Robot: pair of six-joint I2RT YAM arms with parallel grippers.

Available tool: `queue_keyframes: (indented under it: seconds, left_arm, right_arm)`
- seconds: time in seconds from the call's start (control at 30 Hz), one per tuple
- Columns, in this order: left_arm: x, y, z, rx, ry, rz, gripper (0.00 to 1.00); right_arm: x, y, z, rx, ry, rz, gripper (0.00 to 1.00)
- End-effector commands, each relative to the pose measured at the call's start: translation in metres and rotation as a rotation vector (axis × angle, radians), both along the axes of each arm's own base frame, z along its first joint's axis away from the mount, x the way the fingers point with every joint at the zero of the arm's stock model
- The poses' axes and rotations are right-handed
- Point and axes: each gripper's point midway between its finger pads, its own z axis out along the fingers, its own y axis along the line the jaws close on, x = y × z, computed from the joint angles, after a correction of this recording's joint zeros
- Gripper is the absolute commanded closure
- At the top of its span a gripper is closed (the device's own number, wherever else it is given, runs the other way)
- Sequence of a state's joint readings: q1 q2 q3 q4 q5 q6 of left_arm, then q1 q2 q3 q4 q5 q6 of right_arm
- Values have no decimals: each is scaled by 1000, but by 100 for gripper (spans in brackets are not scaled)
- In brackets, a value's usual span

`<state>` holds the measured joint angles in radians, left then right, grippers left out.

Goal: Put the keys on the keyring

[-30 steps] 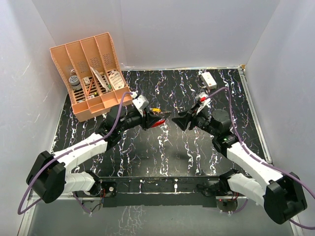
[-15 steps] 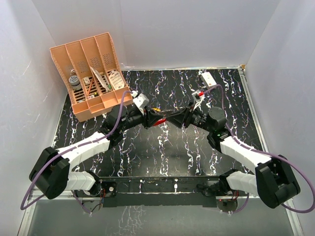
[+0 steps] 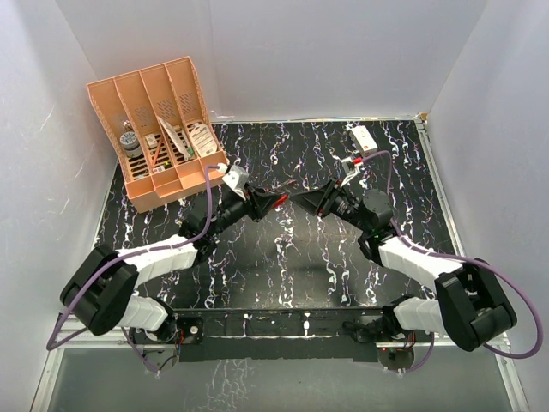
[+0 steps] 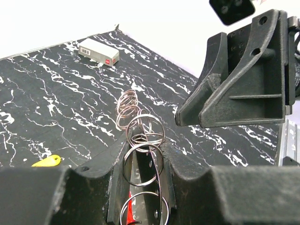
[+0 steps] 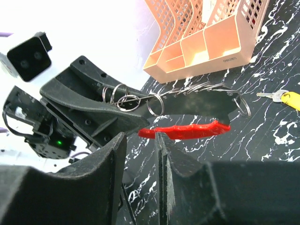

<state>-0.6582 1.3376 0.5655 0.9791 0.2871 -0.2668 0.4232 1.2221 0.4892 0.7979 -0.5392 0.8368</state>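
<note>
Left gripper (image 3: 276, 202): clamped on keyring (image 5: 185, 130), rings (image 4: 143, 140) trailing out between its fingers.
Right gripper (image 5: 140, 135): jaws narrowly parted, empty.
Key (image 5: 272, 95): on table, not threaded.
Risk: right fingers knock keyring, twisting it out of grip; rings may snag.

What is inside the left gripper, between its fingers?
The left gripper pinches a chain of silvery rings, with a sliver of the red keyring below. Its fingers hide their lower ends.

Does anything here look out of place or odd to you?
One small silvery key with a yellow head lies alone on the black marbled table, apart from the thin red keyring band and wire rings clamped in the left gripper. Nothing looks spilled or broken.
</note>
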Motion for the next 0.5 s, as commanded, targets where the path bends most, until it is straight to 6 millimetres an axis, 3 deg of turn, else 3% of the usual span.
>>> queue_keyframes:
  seconds: [0.0,0.47]
  left_arm:
    - [1,1,43,-188,-108,8,100]
    - [-5,-15,45,-245,-103,-86,100]
  right_arm:
    - [11,-4,18,101,6,-51,72]
    - [23,-8,10,134,77,-117,73]
